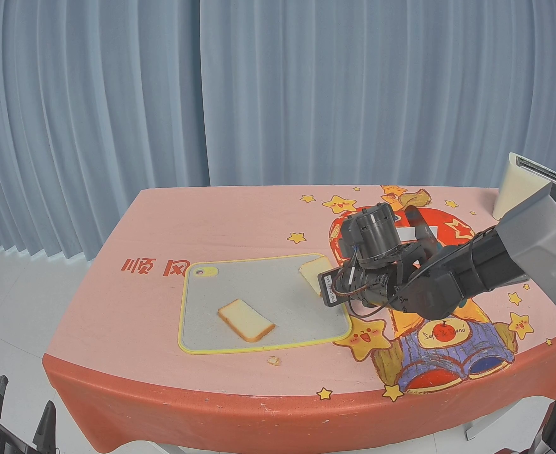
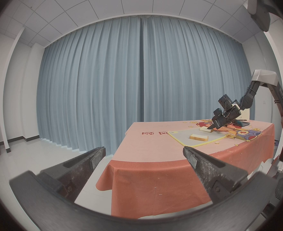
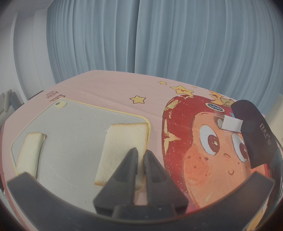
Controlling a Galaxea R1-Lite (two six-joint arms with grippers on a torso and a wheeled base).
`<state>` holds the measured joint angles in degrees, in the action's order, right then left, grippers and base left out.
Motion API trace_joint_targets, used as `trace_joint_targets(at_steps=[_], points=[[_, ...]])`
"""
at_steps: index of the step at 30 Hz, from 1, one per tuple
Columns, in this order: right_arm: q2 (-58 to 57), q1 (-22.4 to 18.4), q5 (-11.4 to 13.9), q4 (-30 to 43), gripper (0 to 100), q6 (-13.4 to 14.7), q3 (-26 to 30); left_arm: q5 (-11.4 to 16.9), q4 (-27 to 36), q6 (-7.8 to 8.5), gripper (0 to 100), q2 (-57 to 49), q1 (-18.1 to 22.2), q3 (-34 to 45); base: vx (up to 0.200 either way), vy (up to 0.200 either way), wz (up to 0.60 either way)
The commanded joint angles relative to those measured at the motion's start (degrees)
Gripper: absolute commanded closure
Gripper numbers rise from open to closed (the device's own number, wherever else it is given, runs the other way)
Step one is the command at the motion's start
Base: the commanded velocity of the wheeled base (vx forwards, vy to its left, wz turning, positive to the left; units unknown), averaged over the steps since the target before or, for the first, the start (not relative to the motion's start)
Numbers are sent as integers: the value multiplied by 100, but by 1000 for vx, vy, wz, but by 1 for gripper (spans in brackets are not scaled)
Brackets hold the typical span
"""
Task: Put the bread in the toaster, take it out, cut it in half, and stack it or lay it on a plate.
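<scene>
At tips of right gripper (image 3: 140,151): fingers closing on right edge of pale bread half (image 3: 122,148), edge between them, which lies flat by right rim of grey yellow-edged cutting board (image 1: 278,285). Second crusted bread half (image 1: 246,320) flat mid-board, well apart. White toaster (image 1: 520,187) far right. Left gripper (image 2: 144,164) wide open, off pink-clothed table (image 1: 164,234). Judged step: cut done, stacking/plating in hand. Next likely needs finishing closing on slice edge, lifting without tearing.
</scene>
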<state>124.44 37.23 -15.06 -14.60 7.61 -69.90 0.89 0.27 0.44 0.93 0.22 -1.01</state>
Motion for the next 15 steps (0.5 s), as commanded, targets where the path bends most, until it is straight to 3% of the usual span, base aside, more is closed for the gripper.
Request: trace_joint_targets(at_steps=[1, 15], points=[[-219, 30, -6, 10, 100, 4, 12, -1, 0, 0, 0, -93, 4, 101, 0, 0, 0], [-1405, 144, 11, 10, 100, 74, 697, -1, 0, 0, 0, -93, 4, 101, 0, 0, 0]])
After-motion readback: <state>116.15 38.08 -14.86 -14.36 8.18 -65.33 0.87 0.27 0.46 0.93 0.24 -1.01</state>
